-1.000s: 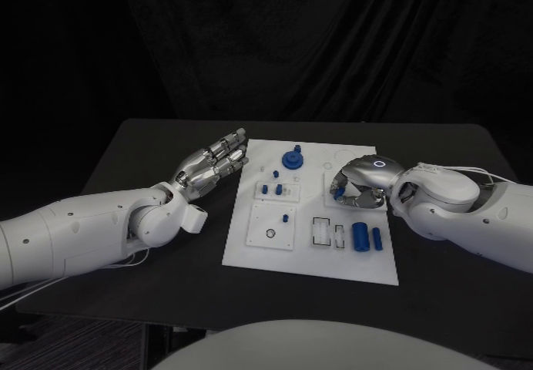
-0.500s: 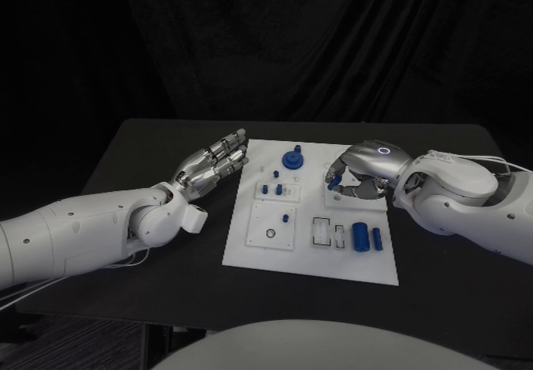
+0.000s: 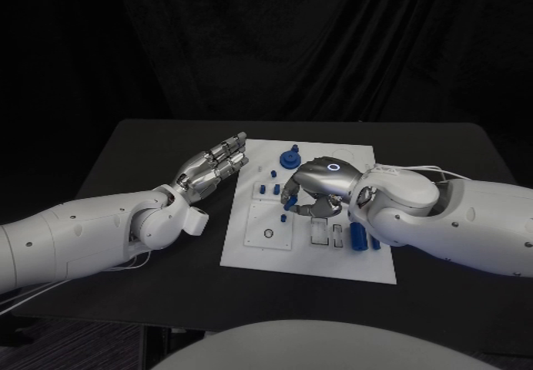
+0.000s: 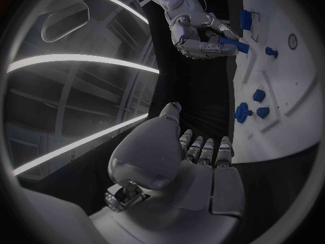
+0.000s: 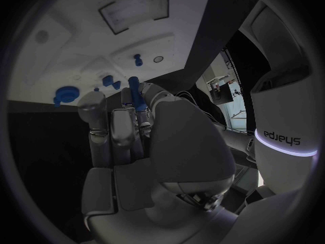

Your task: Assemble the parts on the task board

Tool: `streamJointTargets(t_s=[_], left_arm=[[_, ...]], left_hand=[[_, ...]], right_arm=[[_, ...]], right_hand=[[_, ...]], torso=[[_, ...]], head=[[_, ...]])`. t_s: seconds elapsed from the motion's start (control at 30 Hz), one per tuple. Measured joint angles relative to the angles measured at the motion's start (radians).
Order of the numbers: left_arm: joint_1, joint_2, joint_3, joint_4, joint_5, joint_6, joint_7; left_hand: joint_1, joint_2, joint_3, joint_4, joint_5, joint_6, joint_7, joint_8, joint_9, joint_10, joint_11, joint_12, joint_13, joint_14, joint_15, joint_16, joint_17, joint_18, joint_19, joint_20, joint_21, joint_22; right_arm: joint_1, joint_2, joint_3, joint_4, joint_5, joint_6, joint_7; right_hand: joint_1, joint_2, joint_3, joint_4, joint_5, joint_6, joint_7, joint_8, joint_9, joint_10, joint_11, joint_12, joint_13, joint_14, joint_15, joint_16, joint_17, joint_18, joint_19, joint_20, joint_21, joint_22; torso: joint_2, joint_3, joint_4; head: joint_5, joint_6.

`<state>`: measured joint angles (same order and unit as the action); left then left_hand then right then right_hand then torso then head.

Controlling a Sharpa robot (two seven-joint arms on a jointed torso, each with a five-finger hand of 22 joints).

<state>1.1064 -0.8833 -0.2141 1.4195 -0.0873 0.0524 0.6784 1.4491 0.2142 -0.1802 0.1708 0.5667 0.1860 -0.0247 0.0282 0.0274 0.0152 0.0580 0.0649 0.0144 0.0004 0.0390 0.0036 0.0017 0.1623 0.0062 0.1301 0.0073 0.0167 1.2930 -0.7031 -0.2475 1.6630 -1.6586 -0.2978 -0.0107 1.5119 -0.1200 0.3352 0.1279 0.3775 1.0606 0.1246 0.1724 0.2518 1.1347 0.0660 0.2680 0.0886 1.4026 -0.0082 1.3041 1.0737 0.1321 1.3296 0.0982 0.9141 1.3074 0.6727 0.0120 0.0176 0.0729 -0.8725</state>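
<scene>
The white task board (image 3: 266,258) lies in the middle of the black table. My right hand (image 3: 319,187) hovers over the board's centre and pinches a blue peg (image 3: 291,202) in its fingertips. The right wrist view shows that peg (image 5: 135,87) standing between the fingers, above the board (image 5: 81,32). My left hand (image 3: 216,166) is open, fingers stretched out, just off the board's left edge. A blue knob (image 3: 291,159) stands at the board's far edge. Two small blue pegs (image 3: 269,187) stand near the left side. Blue cylinders (image 3: 359,237) lie on the near right part.
The left wrist view shows my left hand (image 4: 196,168) beside the board (image 4: 284,92), with the right hand (image 4: 193,35) and its peg (image 4: 233,44) beyond. Bare black table (image 3: 133,154) surrounds the board on every side.
My right hand has moved left from the board's right side to its centre, with a blue peg in its fingers. The left hand has stayed still.
</scene>
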Motion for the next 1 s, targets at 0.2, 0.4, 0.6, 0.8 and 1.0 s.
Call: streamJointTargets(t_s=[0.2, 0.4, 0.6, 0.8, 1.0], left_arm=[[-0.001, 0.000, 0.000, 0.000, 0.000, -0.006, 0.000], [-0.001, 0.000, 0.000, -0.002, 0.000, -0.010, 0.000], [-0.002, 0.002, 0.000, -0.005, 0.000, -0.009, 0.000], [-0.002, 0.004, 0.000, -0.006, 0.000, -0.008, 0.000], [-0.002, 0.004, 0.000, -0.006, 0.000, -0.007, 0.000]], left_hand=[[-0.035, 0.001, -0.025, 0.038, -0.030, 0.005, 0.005, 0.000, 0.001, 0.001, -0.013, 0.000, 0.000, 0.000, -0.007, 0.000, -0.001, 0.000, 0.002, -0.019, 0.000, -0.001], [-0.035, 0.001, -0.026, 0.049, -0.034, 0.009, 0.009, 0.000, 0.001, 0.001, -0.013, 0.000, 0.000, 0.000, -0.007, 0.000, -0.001, 0.000, 0.002, -0.019, 0.000, -0.001], [-0.035, 0.001, -0.028, 0.056, -0.034, 0.020, 0.020, 0.000, 0.001, 0.001, -0.013, 0.000, 0.000, 0.000, -0.007, 0.000, -0.001, 0.000, 0.002, -0.019, 0.000, -0.001], [-0.035, 0.001, -0.028, 0.061, -0.034, 0.023, 0.030, 0.004, 0.002, 0.001, -0.013, 0.000, 0.000, 0.000, -0.007, 0.000, -0.001, 0.000, 0.002, -0.019, 0.000, -0.001], [-0.032, 0.004, -0.028, 0.061, -0.034, 0.027, 0.034, 0.004, 0.002, 0.001, -0.013, 0.000, 0.000, 0.000, 0.001, 0.000, -0.001, 0.000, 0.002, -0.012, 0.000, -0.001]], right_arm=[[-0.027, 0.061, 0.000, -0.024, -0.004, 0.000, 0.023], [-0.039, 0.101, 0.000, -0.047, -0.017, 0.003, 0.037], [-0.056, 0.125, 0.000, -0.063, -0.063, 0.015, 0.043], [-0.067, 0.133, 0.000, -0.069, -0.120, 0.030, 0.044], [-0.070, 0.131, 0.000, -0.074, -0.155, 0.046, 0.044]], right_hand=[[0.000, 0.000, 0.003, -0.003, 0.000, 0.000, 0.000, 0.000, 0.007, 0.004, 0.003, -0.008, 0.000, 0.027, -0.001, 0.033, 0.055, -0.016, 0.024, -0.002, 0.047, 0.000], [-0.007, -0.007, 0.003, -0.003, 0.002, 0.000, 0.000, 0.000, 0.010, 0.015, 0.000, -0.017, 0.000, 0.051, -0.002, 0.067, 0.105, -0.016, 0.050, -0.004, 0.105, 0.000], [-0.007, -0.007, 0.003, -0.003, 0.002, 0.000, 0.000, -0.004, 0.014, 0.015, 0.000, -0.017, -0.001, 0.055, -0.005, 0.078, 0.125, -0.016, 0.056, -0.005, 0.128, 0.000], [-0.007, -0.007, 0.003, -0.003, 0.002, 0.000, 0.000, -0.004, 0.015, 0.021, 0.001, -0.019, -0.001, 0.058, -0.003, 0.078, 0.128, -0.031, 0.061, -0.007, 0.136, 0.001], [-0.007, -0.007, 0.006, -0.006, 0.002, 0.000, 0.000, -0.006, 0.016, 0.022, 0.000, -0.021, -0.001, 0.058, -0.003, 0.078, 0.128, -0.031, 0.061, -0.007, 0.136, 0.001]], torso=[[0.000, 0.0006, 0.0013], [0.000, 0.0006, 0.0064], [0.001, 0.0005, 0.0113], [0.001, -0.0013, 0.0097], [0.001, -0.0022, 0.0084]], head=[[-0.005, 0.000], [-0.023, 0.000], [-0.035, 0.000], [-0.027, 0.000], [-0.023, 0.000]])
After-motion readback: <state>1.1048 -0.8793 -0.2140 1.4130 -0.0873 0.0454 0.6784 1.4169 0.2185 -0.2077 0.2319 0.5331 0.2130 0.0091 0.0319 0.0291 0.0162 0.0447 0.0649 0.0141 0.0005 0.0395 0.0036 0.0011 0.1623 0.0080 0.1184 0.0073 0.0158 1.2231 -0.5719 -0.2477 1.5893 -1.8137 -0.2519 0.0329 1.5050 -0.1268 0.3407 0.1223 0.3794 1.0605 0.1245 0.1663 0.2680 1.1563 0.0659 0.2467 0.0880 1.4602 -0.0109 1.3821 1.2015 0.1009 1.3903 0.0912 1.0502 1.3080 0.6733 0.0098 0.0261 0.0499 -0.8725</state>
